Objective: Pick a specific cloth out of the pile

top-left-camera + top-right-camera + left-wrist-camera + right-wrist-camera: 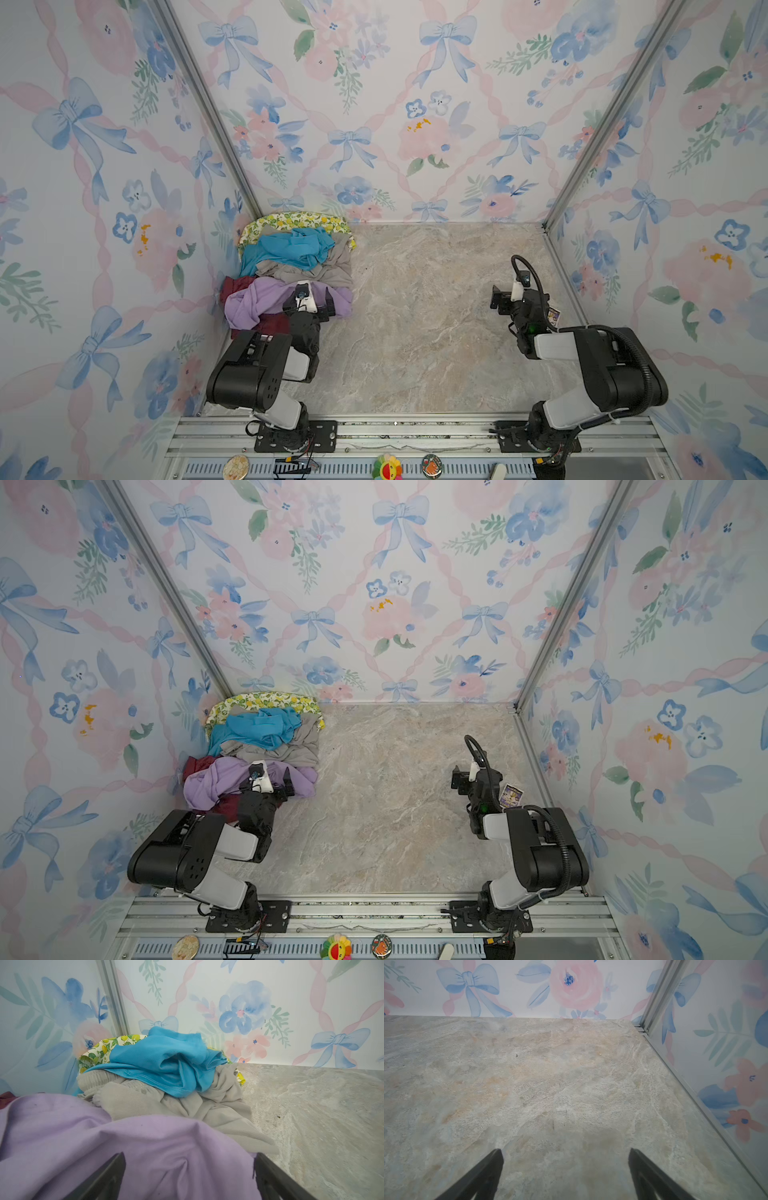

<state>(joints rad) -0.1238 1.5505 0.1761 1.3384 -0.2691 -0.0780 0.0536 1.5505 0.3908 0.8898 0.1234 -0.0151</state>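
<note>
The pile sits in the back left corner in both top views: a lemon-print cloth [291, 220], a teal cloth [291, 247], a grey cloth [320, 270] and a lavender cloth [253, 301]. The maroon cloth [235, 286] shows only at the lavender one's left and near edges [226, 804]; a sliver of maroon cloth [6, 1098] also shows in the left wrist view. My left gripper [309, 301] [190, 1156] hangs open just over the lavender cloth, holding nothing. My right gripper [496, 299] [565, 1151] is open above the bare marble table [436, 311], far from the pile.
Flowered walls with aluminium corner posts [208, 108] close in the table on three sides. A small picture card [553, 318] lies by the right wall behind the right arm. A metal rail [395, 432] with small trinkets runs along the front.
</note>
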